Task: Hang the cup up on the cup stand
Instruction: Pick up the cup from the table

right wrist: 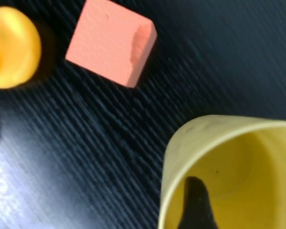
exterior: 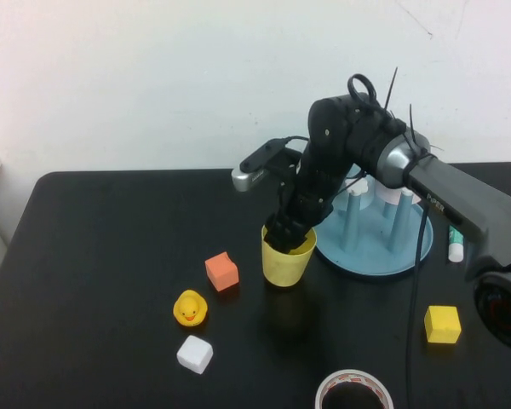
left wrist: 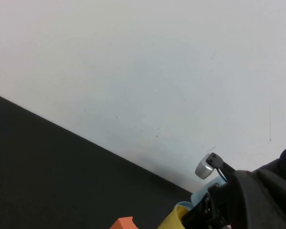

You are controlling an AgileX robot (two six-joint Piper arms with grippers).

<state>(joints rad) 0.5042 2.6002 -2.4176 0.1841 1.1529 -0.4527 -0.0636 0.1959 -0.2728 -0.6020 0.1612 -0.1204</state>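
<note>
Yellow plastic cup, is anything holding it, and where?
The right gripper reaches into the yellow plastic cup at its rim; whether it grips cannot be told. The left gripper is unseen.

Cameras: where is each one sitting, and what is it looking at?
High view: raised on the robot's side, looking down at the table; the right arm shows, its right hand at the yellow cup.
Left wrist view: aimed at the wall; the left hand is unseen.
Right wrist view: looking down into the cup; one finger is inside.
All three share the cup and orange block.
</note>
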